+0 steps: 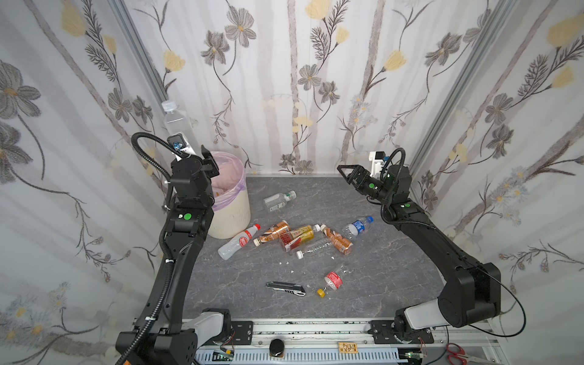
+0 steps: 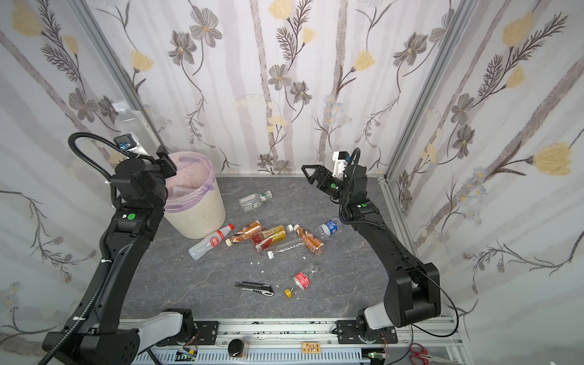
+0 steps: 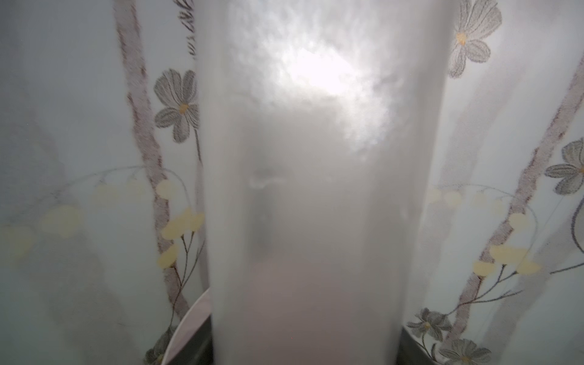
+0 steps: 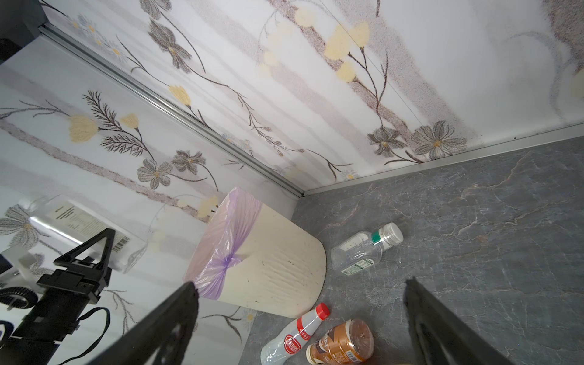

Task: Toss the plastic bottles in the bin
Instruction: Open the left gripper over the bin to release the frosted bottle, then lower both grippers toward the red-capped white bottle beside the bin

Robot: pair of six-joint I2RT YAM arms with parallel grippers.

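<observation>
Clear plastic catches the light at ten o'clock: one raised bottle [image 1: 175, 123] stands cap-up, high by the rim of the bin [image 1: 232, 218], which sits on the grey tabletop [image 1: 379, 268] with its pink liner showing. The left gripper [image 1: 202, 156] is at the bottle's base, and the wrist view is all blur, yet its jaws pinch the bottle. The right gripper [image 1: 347, 174] hangs at two o'clock, fingers spread wide and empty. A heap of bottles [image 1: 297, 235] lies at centre, a flat clear bottle [image 1: 279, 200] at twelve, and a red-labelled bottle [image 1: 331, 281] at six beside the utility knife [image 1: 286, 288].
</observation>
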